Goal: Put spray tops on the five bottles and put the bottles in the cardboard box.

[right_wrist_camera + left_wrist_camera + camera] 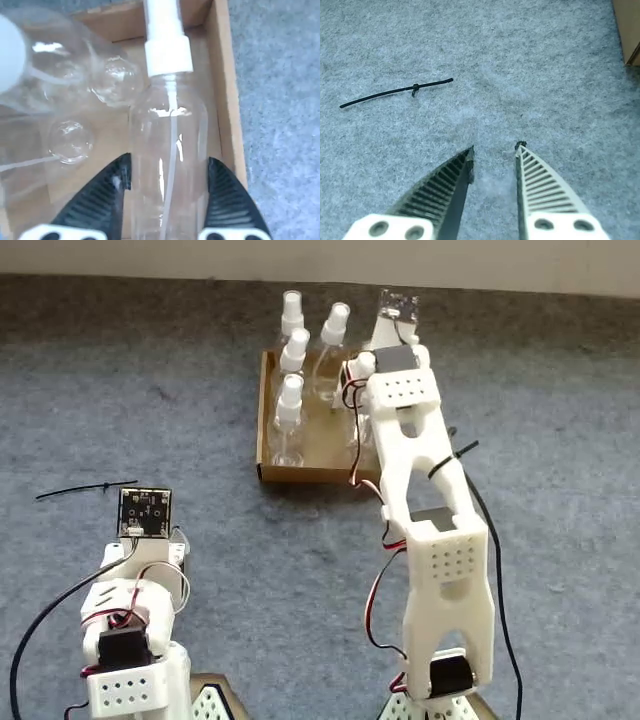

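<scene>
The last clear bottle (169,125) lies on its side inside the cardboard box (226,75), close to one side wall, with its white spray top (167,45) on. The right pincer (169,159) pinches it low on the body, one black finger (112,192) pressed to each flank. Whether it rests on the box floor cannot be told from here.

That is the first risk. If the bottle is let go a little above the floor, it would likely drop and roll, being empty, light and round.

The second risk is crowding. The other four capped bottles (289,405) stand just beside it, and the right wrist view shows their round clear bodies near the inner finger. As that finger spreads, it could nudge a neighbour and knock several over.

On the other side, the outer finger has little room before the cardboard wall. Pushing against the wall could slide the whole box across the grey carpeted bench (180,390).

Pulling back is the third risk. A retreat that rises at an angle could hook the spray top, or drag the slick plastic along with a finger, and lift the bottle out again.

The left pincer (495,147) hangs spread and empty over bare bench. It is well apart from the box and near a stray black cable tie (395,92), so it seems to threaten nothing where it is.
</scene>
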Tool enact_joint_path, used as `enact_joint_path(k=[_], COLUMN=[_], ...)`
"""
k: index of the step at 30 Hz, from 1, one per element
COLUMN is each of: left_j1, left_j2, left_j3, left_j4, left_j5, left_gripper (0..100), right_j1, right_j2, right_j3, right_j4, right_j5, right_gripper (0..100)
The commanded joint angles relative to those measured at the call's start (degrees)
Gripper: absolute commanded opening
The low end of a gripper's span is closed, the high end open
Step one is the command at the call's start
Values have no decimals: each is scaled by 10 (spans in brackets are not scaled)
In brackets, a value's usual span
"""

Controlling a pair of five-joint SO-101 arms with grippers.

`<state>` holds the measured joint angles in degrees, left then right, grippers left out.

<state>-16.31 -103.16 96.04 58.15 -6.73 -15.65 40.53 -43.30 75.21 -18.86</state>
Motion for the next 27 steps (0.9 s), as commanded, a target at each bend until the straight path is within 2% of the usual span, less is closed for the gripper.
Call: enact_joint_path(k=[1, 15, 25, 27], left_j1=[-9, -9, -10, -10], left_j2=[-7, -7, -7, -7], left_j3=[11, 11, 11, 11], left_j4=[-1, -1, -1, -1], left_j5=[1, 1, 1, 1], left_gripper=[133, 132, 131, 131], right_j1=[10, 17, 91, 93], right_j2=[-46, -98, -125, -125], right_j3=[-37, -150, -366, -423], right_j4=[24, 108, 247, 261], right_j5=[-8, -30, -23, 11], right_gripper=[88, 88, 88, 87])
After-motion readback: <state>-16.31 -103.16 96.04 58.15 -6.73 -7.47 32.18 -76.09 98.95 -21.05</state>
